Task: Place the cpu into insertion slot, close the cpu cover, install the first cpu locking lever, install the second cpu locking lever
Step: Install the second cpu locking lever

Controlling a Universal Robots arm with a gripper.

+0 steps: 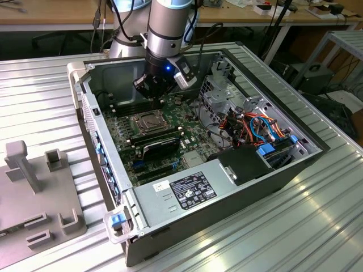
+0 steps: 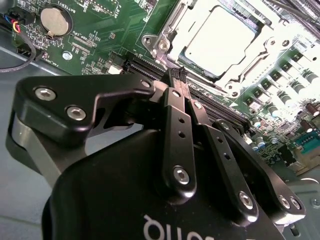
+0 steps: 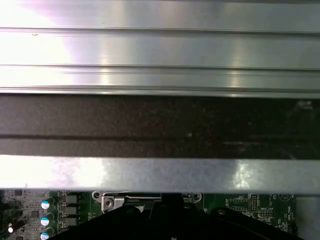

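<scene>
Grey fixture (image 1: 34, 198): a plastic jig with posts and slots lies on the ribbed metal table (image 1: 272, 226), nearest the camera at the exterior view's left.
Computer case (image 1: 227, 195): an open desktop tower lies on its side on the table, with its power supply (image 1: 187, 190) along the near edge.
Fan card (image 1: 160, 148): a black card stands on the green motherboard (image 1: 122, 144), just nearer than the socket.
Insertion slot (image 1: 146, 121): the square socket sits mid-board; in the second wrist view (image 2: 220, 40) its silvery rim looks bright.
Cpu (image 2: 217, 42): the silver-grey chip lies flat inside the socket, showing through the window of the frame.
Cpu cover (image 2: 177, 22): the thin metal frame plate lies down around the chip.
Claw (image 2: 178, 76): the two black fingers (image 2: 175, 115) are pressed together at their tips, gripping nothing, and the tips are poised just beside the socket's edge, above the long black memory slots (image 2: 150, 67).
Arm (image 1: 167, 34): it comes down into the case from the far side, with the claw (image 1: 152, 93) just beyond the socket.
Drive cage and cables (image 1: 249, 122): coloured wires lie at the exterior view's right.
Coin cell (image 2: 54, 21): a round battery sits on the board, well apart from the socket.
</scene>
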